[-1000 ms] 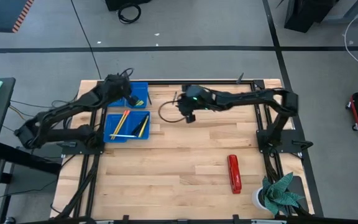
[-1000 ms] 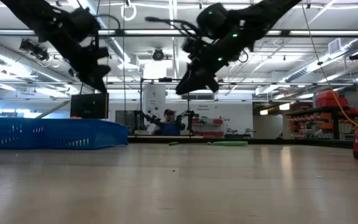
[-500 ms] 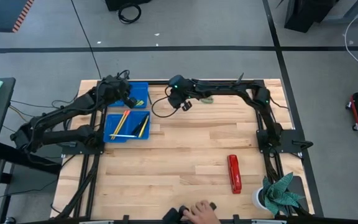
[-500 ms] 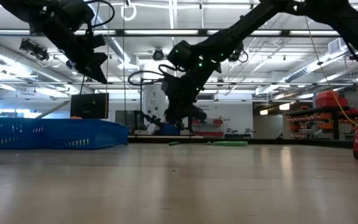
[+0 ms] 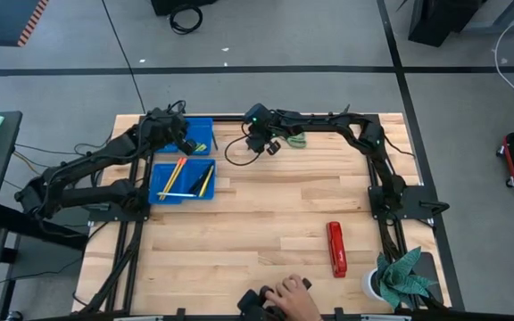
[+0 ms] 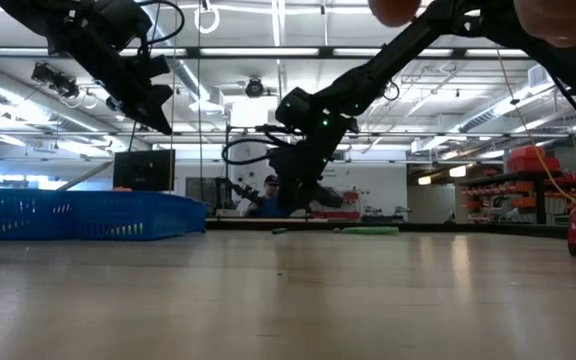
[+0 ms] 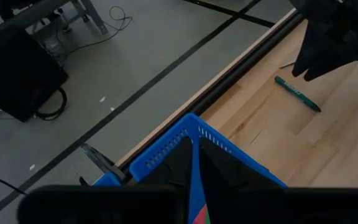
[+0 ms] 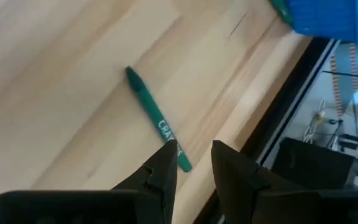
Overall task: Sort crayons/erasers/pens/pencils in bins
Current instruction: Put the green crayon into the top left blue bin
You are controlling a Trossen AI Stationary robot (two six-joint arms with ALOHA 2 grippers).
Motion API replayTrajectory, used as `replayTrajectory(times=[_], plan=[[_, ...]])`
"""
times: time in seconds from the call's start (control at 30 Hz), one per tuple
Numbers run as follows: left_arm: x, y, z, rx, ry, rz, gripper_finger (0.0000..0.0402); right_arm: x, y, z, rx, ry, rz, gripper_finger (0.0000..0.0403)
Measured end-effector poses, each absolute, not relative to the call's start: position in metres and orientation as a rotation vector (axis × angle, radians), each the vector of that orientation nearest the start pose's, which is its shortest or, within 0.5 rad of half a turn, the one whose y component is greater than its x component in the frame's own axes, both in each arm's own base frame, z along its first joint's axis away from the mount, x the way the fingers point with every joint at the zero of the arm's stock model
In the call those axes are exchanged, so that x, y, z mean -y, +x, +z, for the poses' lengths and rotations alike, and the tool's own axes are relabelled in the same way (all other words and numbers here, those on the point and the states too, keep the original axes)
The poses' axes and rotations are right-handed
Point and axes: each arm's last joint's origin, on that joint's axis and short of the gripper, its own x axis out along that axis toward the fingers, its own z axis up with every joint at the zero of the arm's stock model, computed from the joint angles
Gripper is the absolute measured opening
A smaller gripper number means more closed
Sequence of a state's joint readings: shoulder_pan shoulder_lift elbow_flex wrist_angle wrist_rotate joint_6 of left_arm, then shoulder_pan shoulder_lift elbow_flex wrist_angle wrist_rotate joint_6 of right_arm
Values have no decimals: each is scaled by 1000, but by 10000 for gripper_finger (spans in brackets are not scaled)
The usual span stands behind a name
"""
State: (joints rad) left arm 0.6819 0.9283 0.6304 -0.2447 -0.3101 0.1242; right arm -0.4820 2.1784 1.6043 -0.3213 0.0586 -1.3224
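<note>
**A:** Looking at the right hand [image 8: 188, 163] first: it hangs over the far edge of the bench [image 5: 275, 223], fingers [image 8: 160, 177] spread a little with nothing between them. A green crayon [image 8: 157, 127] lies flat on the wood right ahead of the fingertips, near the bench's dark edge rail. From above, green scissors [image 5: 294, 140] sit just beside that hand.

**B:** And the left hand [image 5: 186, 143]?

**A:** It's up over the far blue bin [image 5: 202, 127], at the bench's far left corner. Fingers [image 7: 219, 171] look pressed nearly together, and I can't see anything pinched in them. The left wrist view shows a bit of red and green down inside that bin.

**B:** Other stuff?

**A:** A 2nd blue bin [image 5: 161, 183] sits nearer, holding orange and yellow pencils [image 5: 175, 176]. Red stapler [image 5: 335, 249] lies well apart on the right side. Somebody's hand [image 5: 288, 299] shows at the bench's near edge, and a plant [image 5: 400, 276] stands at the near right corner.
</note>
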Motion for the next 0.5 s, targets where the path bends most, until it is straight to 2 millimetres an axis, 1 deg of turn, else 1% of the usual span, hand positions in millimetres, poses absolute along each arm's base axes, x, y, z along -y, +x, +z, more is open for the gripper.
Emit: replayTrajectory(times=[0.07,0.13,0.2,0.3,0.4,0.5], plan=[[-130,146,251,-614,7,930,40,219,416,162,-1042,-1000,156,106],[-130,146,251,-616,7,930,40,217,416,162,-1028,-951,162,106],[-130,146,251,-616,7,929,38,215,416,167,-1005,-902,137,104],[-130,146,251,-616,7,929,34,210,415,190,-952,-804,43,99],[-130,146,251,-619,12,928,33,203,410,220,-886,-734,-36,97],[-130,146,251,-622,20,925,37,190,406,249,-821,-666,-97,99]])
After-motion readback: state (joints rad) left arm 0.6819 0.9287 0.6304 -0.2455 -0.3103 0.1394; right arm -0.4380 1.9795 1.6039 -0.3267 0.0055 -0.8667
